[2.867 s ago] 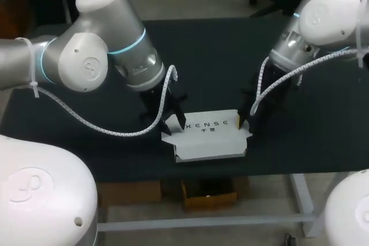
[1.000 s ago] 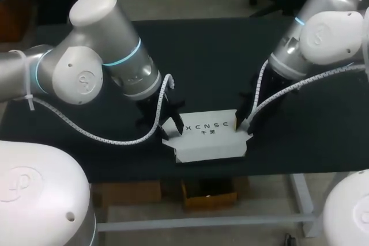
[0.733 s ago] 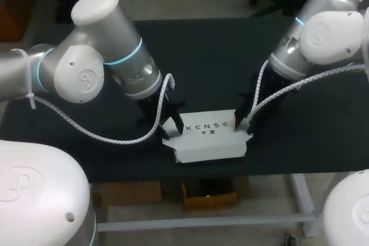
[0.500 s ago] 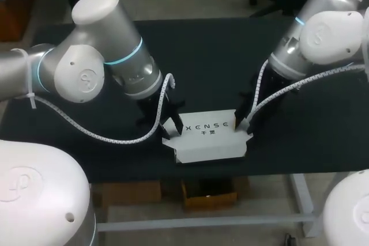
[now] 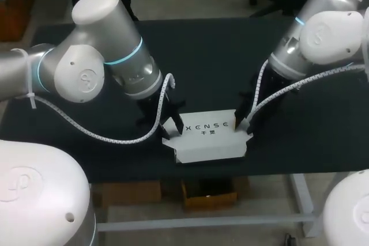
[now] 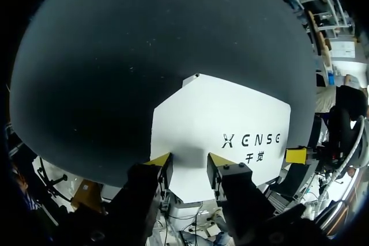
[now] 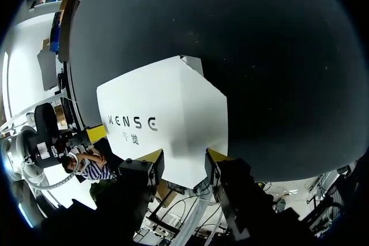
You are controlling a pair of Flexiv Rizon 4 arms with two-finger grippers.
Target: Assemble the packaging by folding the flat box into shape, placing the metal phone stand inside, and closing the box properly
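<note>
One white cardboard box (image 5: pixel 209 137), flat-topped with dark lettering (image 5: pixel 210 126) on its upper face, lies on the black table (image 5: pixel 213 56) directly between the two pincers, one end under each. The left pincer (image 6: pixel 188 168) stands at the box's left end with its two yellow-tipped fingers part-way spread. The end edge of the box lies just ahead of and between them, but the box is wider than the gap and I see nothing clamped, so I judge it holds nothing. The right pincer (image 7: pixel 184 159) mirrors this at the other end: fingers apart by a similar gap, the box's end edge between and ahead of them, nothing gripped as far as I can see. The box looks folded into shape with its lettered panel lying down on top, which suggests the forming step is done and closing is under way. Small side tabs (image 5: pixel 248 134) jut out at both ends beside each pincer, so tucking them probably remains. The metal phone stand is not visible in any view, so I cannot tell whether it is already inside. Count: one box, no stand showing, two arms, two pincers.
</note>
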